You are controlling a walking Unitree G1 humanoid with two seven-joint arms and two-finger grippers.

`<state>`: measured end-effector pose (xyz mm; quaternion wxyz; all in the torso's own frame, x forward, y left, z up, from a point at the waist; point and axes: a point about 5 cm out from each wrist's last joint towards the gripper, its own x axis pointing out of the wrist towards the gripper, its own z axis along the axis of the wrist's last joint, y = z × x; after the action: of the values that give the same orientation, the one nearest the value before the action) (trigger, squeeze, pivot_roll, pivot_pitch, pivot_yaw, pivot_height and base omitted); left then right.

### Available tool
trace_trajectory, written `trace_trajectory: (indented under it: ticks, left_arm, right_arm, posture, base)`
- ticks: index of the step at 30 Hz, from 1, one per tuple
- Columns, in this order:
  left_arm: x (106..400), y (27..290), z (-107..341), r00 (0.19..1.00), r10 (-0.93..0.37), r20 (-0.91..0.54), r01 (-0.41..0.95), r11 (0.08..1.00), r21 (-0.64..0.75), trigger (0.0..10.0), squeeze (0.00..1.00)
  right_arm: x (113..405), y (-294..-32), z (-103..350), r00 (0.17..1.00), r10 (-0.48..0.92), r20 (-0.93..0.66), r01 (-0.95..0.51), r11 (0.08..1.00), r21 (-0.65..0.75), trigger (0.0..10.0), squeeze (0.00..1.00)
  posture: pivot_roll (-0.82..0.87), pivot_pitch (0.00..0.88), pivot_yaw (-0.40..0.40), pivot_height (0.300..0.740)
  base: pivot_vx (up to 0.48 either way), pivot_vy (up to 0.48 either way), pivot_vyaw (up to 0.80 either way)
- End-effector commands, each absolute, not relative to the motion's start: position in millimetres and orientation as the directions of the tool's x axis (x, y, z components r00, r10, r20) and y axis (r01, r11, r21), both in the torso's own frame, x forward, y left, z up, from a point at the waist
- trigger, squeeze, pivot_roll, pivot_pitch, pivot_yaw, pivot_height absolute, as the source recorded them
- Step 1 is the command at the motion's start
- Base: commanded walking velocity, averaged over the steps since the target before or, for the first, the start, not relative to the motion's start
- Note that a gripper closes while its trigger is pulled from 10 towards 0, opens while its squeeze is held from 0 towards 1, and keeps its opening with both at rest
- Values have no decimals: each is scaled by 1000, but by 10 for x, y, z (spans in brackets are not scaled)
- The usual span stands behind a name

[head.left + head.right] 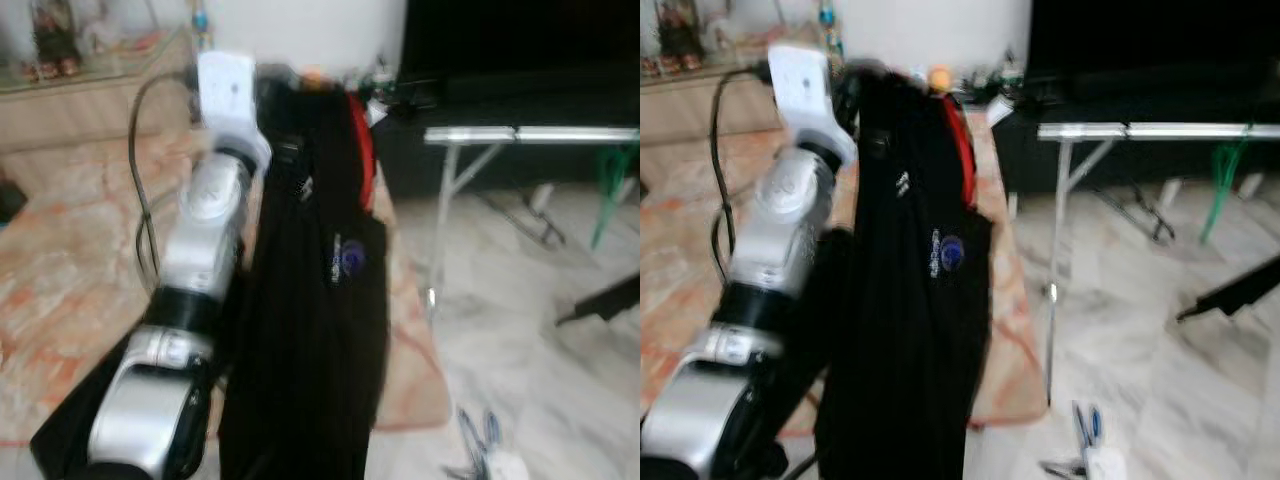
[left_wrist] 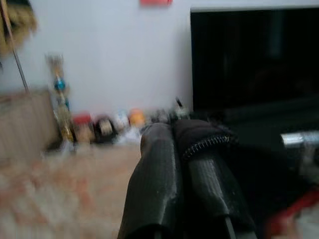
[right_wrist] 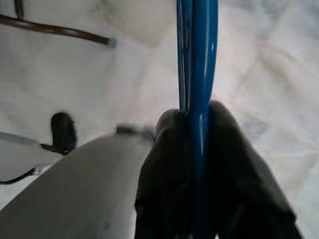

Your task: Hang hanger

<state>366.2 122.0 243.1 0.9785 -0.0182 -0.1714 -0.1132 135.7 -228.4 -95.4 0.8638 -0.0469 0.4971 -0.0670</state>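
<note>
A black jacket point(image 1: 315, 290) with red lining and a small chest logo hangs in front of me, held up by my raised left arm point(image 1: 195, 260). In the left wrist view, my left gripper point(image 2: 172, 132) is shut on the jacket's zipped black fabric point(image 2: 209, 144). My right gripper point(image 3: 192, 112) is shut on a thin blue hanger point(image 3: 197, 55), held low over the pale floor. Part of that blue hanger point(image 1: 478, 430) peeks in at the lower right of the eye views. A silver rail point(image 1: 530, 135) on thin metal legs stands to the right of the jacket.
A green hanger point(image 1: 610, 190) dangles from the rail's right end. A black TV point(image 1: 520, 40) stands behind the rail. An orange-beige tabletop is on the left, and a dark bar point(image 1: 600, 300) lies on the marble floor point(image 1: 520, 330).
</note>
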Motion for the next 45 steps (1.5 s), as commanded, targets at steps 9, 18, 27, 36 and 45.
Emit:
trace_trajectory:
  ticks: [9, 18, 27, 36, 45]
  left_arm:
    - [2990, 1186, 1803, 937, -316, 153, 326, 944, -49, 10000, 0]
    - [2704, 1011, 1415, 905, -423, -45, 423, 906, -6, 10000, 0]
    - [2653, 839, 1327, 904, -424, -61, 422, 906, -38, 10000, 20]
    - [2626, 855, 1301, 906, -415, -80, 416, 909, -4, 10000, 1000]
    - [2533, 970, 1319, 913, -404, -62, 405, 914, 9, 10000, 1000]
  right_arm:
    - [1247, -2387, -968, 462, -189, -866, 68, 982, -178, 10000, 0]
    - [1242, -2396, -967, 461, -186, -868, 47, 982, -185, 10000, 0]
    - [1230, -2412, -966, 461, -186, -868, 39, 981, -190, 10000, 0]
    - [1219, -2425, -966, 460, -191, -867, 36, 980, -196, 10000, 0]
    - [1214, -2436, -964, 459, -189, -868, 27, 980, -199, 10000, 0]
  posture:
    - [-57, 0, 68, 732]
    - [-69, 0, 66, 732]
    - [-83, 0, 70, 732]
    - [-85, 0, 69, 732]
    - [-83, 0, 68, 732]
  base:
    - [0, 0, 0]
    - [0, 0, 0]
    - [0, 0, 0]
    - [0, 0, 0]
    - [0, 0, 0]
